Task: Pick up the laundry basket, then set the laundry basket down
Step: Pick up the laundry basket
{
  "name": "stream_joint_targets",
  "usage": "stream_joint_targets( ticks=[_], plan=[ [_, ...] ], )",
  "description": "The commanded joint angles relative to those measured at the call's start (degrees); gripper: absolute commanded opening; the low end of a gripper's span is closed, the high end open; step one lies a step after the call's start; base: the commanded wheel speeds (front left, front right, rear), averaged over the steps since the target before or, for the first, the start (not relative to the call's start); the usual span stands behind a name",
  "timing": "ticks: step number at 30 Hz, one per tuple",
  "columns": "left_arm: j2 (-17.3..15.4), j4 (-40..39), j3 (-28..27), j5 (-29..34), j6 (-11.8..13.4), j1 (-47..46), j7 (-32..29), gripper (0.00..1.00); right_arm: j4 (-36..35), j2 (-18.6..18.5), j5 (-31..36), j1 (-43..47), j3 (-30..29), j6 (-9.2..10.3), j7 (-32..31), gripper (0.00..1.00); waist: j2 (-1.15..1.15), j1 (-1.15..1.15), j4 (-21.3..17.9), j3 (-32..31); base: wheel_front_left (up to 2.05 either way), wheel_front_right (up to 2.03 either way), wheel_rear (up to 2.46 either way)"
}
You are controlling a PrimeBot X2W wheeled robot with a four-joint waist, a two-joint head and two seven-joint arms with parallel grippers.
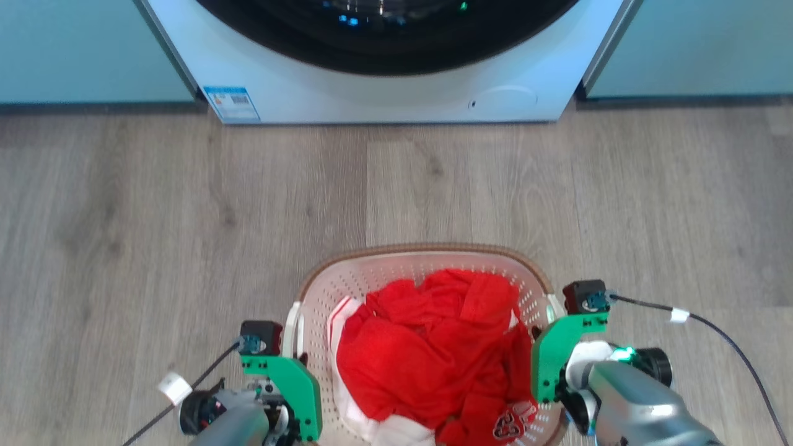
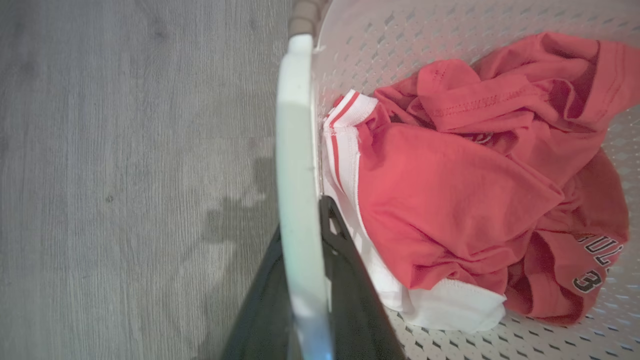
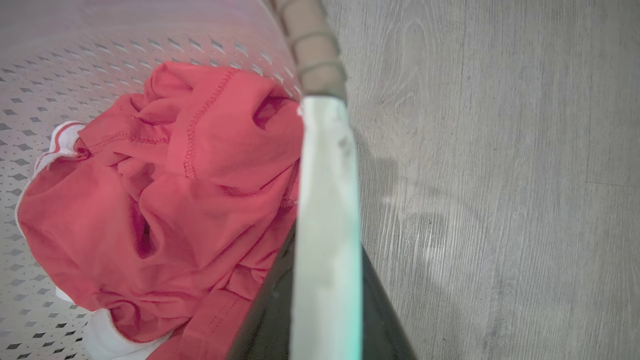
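White plastic basket point(image 1: 427, 249) held at both side edges: left gripper point(image 2: 302, 220) pinches the left handle point(image 2: 295, 125), right gripper point(image 3: 327, 240) the right handle point(image 3: 327, 150). Both point downward.

Dark "3" and partial letters on the red garment point(image 2: 465, 200); blue sticker point(image 1: 230, 103) on washing machine point(image 1: 396, 99) illegible.

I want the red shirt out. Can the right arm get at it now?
Probably not yet: the right tool is shut on the laundry basket's handle. The red shirt lies uncovered beside it, free to reach once released.
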State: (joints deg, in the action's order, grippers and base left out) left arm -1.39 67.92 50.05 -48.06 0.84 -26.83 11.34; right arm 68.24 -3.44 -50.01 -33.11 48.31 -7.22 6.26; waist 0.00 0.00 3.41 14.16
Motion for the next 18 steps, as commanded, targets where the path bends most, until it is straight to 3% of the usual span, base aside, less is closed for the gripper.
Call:
stream_joint_targets(
  ticks=[1,18],
  plan=[
    [-1.5,0.0,-0.6,-0.5,0.8,-0.9,0.4,0.0,-0.5,0.6,-0.2,1.9,1.8,-0.26,-0.2,0.0,0.0,0.0,0.0,-1.9,0.0,0.0,0.0],
    [-1.5,2.4,3.7,-3.4,-0.2,0.7,-3.7,0.0,0.6,0.6,-6.7,5.1,7.1,-0.26,-2.6,0.0,0.0,0.0,-0.1,-7.6,0.0,0.0,0.0]
  ],
)
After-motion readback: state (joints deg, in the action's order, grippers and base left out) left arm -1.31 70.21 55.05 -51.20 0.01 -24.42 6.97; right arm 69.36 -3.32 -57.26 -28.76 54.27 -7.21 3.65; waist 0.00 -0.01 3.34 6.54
